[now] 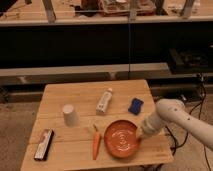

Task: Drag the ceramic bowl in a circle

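Note:
The ceramic bowl (121,138) is a wide, shallow orange-red dish with pale rings inside. It rests on the wooden table (65,95) near the front right. My gripper (140,133) comes in from the right on a white arm and sits at the bowl's right rim, touching or pressing on it.
A carrot (96,142) lies just left of the bowl. An upturned white cup (70,114), a white bottle (104,100) on its side, a blue sponge (135,105) and a dark flat bar (43,144) share the table. The bowl is close to the table's front edge.

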You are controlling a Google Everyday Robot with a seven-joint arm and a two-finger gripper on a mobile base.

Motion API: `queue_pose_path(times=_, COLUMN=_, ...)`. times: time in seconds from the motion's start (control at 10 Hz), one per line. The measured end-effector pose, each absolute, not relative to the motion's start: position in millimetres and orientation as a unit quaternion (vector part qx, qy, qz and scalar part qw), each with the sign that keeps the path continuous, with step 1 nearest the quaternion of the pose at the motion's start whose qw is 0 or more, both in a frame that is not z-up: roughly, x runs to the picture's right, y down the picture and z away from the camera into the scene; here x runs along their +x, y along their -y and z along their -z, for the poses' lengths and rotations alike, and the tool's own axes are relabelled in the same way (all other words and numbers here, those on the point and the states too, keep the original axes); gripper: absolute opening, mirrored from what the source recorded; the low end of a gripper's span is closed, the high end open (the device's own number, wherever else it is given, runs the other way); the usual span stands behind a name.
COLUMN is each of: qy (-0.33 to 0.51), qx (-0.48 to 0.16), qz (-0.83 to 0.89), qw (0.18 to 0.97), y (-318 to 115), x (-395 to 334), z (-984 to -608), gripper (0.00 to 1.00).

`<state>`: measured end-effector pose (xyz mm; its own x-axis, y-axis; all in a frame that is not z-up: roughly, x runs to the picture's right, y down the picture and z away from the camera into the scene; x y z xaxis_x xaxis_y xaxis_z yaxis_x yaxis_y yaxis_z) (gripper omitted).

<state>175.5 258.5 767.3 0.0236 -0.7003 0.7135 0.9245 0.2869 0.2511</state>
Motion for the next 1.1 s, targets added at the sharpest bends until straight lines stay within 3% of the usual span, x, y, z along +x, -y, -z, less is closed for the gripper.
queue_pose_path(times=0.3, qy=0.353, qx=-0.135, qz=0.543, qw=0.750, y=-249, x=163, z=-780, gripper=0.01)
queue_pose_path(times=0.7, qy=0.283, qx=-0.096, qz=0.499, qw=0.813, y=-194, x=188, z=-788, gripper=0.01)
queue_pose_path(times=1.1, qy=0.254, qx=-0.123, qz=0.494, qw=0.823, y=-184, x=239, z=-794, gripper=0.01)
